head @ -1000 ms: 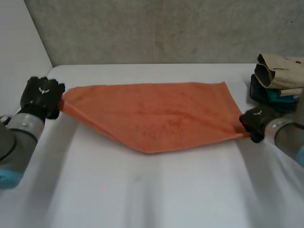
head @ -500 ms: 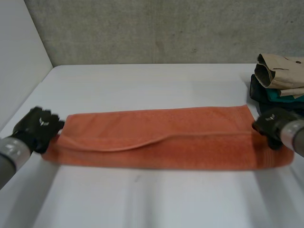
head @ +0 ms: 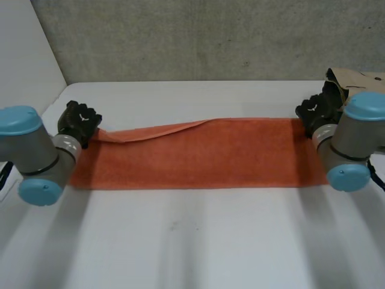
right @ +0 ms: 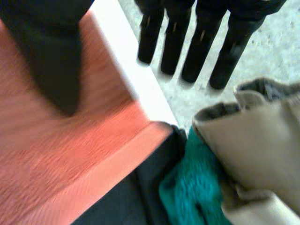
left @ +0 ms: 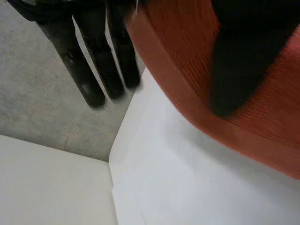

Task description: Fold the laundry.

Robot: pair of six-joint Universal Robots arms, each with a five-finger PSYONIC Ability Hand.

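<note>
Left hand (head: 79, 120) is pinching the far left corner of the orange terry towel (head: 198, 153), folded lengthwise across the white desk (head: 192, 241), probably to square its edges, while the right hand (head: 313, 111) is hovering straight-fingered at its right end.

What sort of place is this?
Probably a robot laboratory bench: a white table, a bare grey concrete wall, a black left robot hand and right robot hand at an orange terry towel's ends.
</note>
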